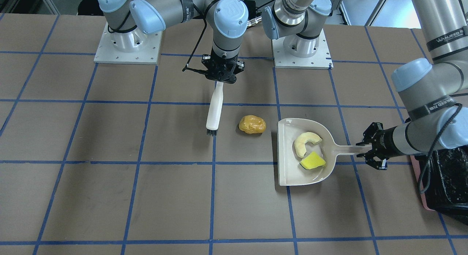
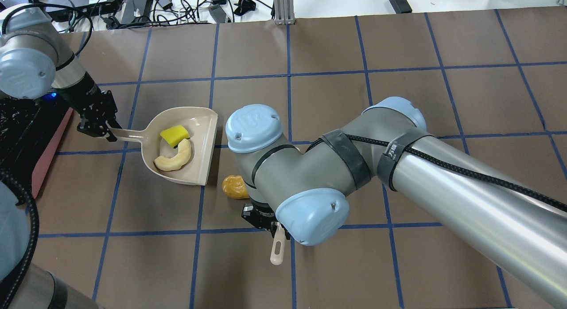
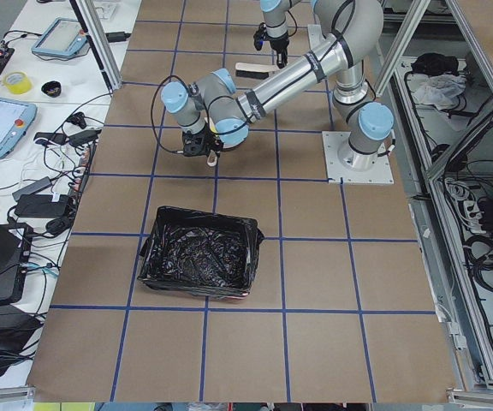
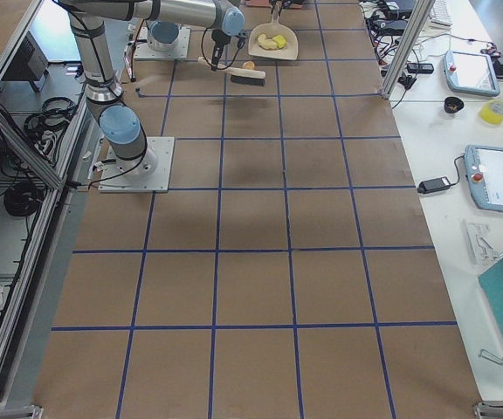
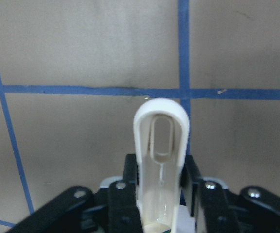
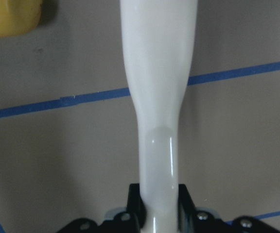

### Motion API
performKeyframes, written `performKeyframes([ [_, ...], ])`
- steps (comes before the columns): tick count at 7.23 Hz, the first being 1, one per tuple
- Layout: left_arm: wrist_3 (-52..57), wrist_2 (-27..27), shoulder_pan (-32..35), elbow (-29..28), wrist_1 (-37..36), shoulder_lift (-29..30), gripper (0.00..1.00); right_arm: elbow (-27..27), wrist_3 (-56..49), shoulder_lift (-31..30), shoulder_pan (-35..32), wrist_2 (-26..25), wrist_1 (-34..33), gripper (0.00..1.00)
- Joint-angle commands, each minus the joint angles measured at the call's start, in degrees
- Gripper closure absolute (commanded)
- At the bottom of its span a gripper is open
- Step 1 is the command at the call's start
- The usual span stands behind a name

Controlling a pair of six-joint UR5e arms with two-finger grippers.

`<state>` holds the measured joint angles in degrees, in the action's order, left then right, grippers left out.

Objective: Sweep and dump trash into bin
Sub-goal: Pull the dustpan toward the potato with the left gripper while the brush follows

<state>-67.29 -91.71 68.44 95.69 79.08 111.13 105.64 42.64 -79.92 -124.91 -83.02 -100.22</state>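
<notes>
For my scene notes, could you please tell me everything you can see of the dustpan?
The dustpan is beige plastic: a shallow tray with raised back and side walls and a narrow handle with a slotted end. It is held up off the table, the left gripper shut on its handle. The pale crescent and the yellow wedge lie inside; its open lip faces the orange-brown lump, which sits apart from it.
</notes>
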Motion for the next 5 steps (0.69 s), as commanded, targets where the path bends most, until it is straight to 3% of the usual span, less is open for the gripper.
performKeyframes([
  [1,-0.12,-0.67,-0.76,7.64,-1.73,-6.68,1.0,0.18,1.47,-0.06,-1.29,0.93,-0.23,1.0],
  [3,-0.83,-0.49,-1.03,12.57,-3.56,-12.58,1.0,0.18,2.88,0.29,-1.56,1.1,-2.78,1.0],
  [5,-2.23,-0.05,-1.38,16.53,-9.36,-14.53,1.0,0.36,5.86,1.86,-3.92,1.1,-5.49,1.0],
])
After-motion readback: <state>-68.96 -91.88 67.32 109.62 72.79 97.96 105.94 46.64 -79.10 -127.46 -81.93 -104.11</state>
